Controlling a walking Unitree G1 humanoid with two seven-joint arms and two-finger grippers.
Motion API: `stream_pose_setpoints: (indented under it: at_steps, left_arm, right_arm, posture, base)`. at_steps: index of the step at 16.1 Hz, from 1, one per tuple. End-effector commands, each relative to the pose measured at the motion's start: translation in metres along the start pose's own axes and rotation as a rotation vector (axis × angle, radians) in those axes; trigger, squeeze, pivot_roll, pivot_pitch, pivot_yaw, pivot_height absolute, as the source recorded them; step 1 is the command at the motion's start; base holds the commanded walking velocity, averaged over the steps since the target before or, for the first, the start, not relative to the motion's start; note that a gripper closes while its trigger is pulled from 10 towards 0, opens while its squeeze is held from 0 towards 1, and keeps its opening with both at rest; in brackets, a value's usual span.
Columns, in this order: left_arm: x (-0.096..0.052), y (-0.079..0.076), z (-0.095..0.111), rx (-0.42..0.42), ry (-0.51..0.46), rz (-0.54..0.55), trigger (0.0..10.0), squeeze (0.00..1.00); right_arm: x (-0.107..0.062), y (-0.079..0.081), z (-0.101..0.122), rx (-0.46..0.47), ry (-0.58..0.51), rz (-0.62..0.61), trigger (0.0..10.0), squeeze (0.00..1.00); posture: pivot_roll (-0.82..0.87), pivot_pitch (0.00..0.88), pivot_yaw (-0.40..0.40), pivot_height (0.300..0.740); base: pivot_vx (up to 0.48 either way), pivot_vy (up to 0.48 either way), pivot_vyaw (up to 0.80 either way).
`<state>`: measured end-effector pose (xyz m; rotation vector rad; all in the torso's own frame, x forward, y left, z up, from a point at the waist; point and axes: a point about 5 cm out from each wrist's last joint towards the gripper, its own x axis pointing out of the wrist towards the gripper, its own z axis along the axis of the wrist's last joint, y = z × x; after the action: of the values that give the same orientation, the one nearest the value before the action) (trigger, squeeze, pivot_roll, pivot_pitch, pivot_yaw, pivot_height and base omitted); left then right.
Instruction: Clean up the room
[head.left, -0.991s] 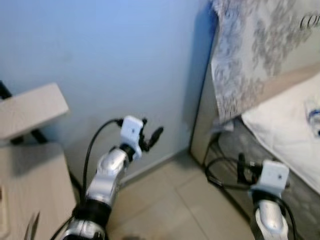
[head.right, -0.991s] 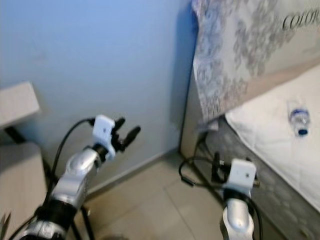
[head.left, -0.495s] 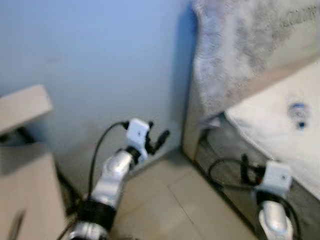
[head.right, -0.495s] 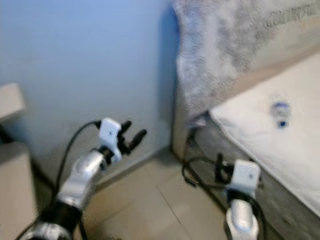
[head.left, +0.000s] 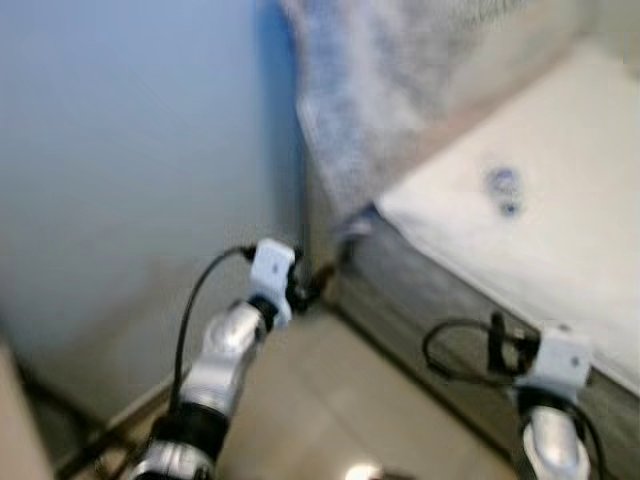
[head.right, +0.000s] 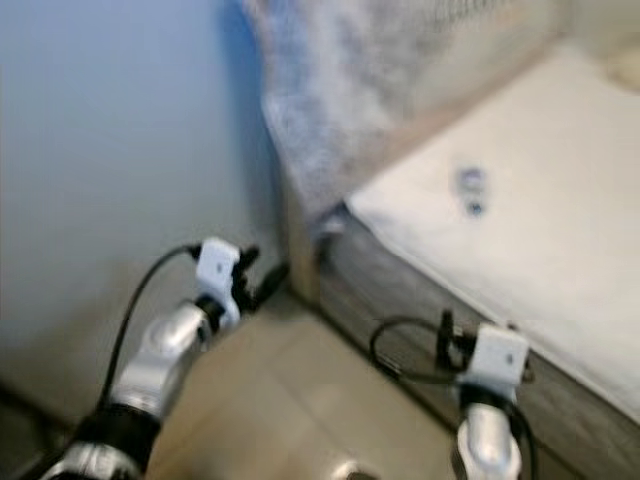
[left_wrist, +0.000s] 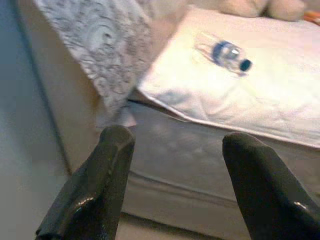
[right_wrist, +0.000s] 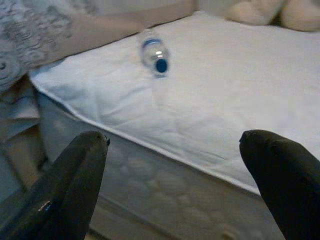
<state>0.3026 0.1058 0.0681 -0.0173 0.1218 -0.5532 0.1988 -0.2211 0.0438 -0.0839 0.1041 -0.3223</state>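
A clear plastic bottle (right_wrist: 153, 52) with a blue label and cap lies on its side on the white bed (right_wrist: 240, 115).

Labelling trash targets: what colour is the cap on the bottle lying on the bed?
Blue cap on the clear bottle; right wrist view shows it best.

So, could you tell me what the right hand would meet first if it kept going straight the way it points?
Probably the bed: the open right hand points at the mattress side, just below the white sheet. The bottle lies farther back; depth is uncertain.
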Motion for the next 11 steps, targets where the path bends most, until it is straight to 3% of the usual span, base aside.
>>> stream_pose_setpoints:
  at_steps: [1, 3, 4, 6, 8, 11]
  left_arm:
    - [-0.003, 0.005, 0.002, -0.001, -0.017, 0.014, 10.0, 0.0]
    - [-0.005, 0.013, 0.007, -0.025, -0.064, 0.078, 10.0, 0.0]
    - [-0.012, 0.025, 0.013, -0.048, -0.134, 0.15, 10.0, 0.0]
    - [-0.018, 0.027, 0.028, 0.018, -0.219, 0.153, 10.0, 0.0]
    - [-0.007, 0.023, 0.036, 0.037, -0.181, 0.104, 10.0, 0.0]
    - [0.001, 0.018, 0.041, 0.035, -0.167, 0.052, 10.0, 0.0]
  right_arm:
    - [-0.001, -0.001, 0.001, 0.019, -0.021, -0.013, 10.0, 0.0]
    - [-0.002, -0.009, 0.009, 0.028, -0.08, -0.072, 10.0, 0.0]
    - [-0.002, -0.016, 0.018, -0.004, -0.135, -0.101, 10.0, 0.0]
    - [0.001, -0.021, 0.037, -0.045, -0.222, -0.102, 10.0, 0.0]
    - [0.006, -0.022, 0.048, -0.052, -0.249, -0.096, 10.0, 0.0]
    - [0.008, -0.02, 0.046, -0.032, -0.233, -0.096, 10.0, 0.0]
  posture:
    - [-0.02, 0.014, 0.028, 0.74]
    - [-0.02, 0.005, 0.027, 0.74]
    - [-0.03, 0.0, 0.024, 0.74]
    - [-0.02, 0.0, 0.019, 0.74]
    - [-0.02, 0.0, 0.018, 0.74]
    - [-0.02, 0.0, 0.023, 0.74]
  base:
    - [0.0, 0.0, -0.69]
    - [0.0, 0.0, -0.69]
    - [0.0, 0.0, -0.68]
    - [0.0, 0.0, -0.69]
    - [0.0, 0.0, -0.69]
    - [0.0, 0.0, -0.68]
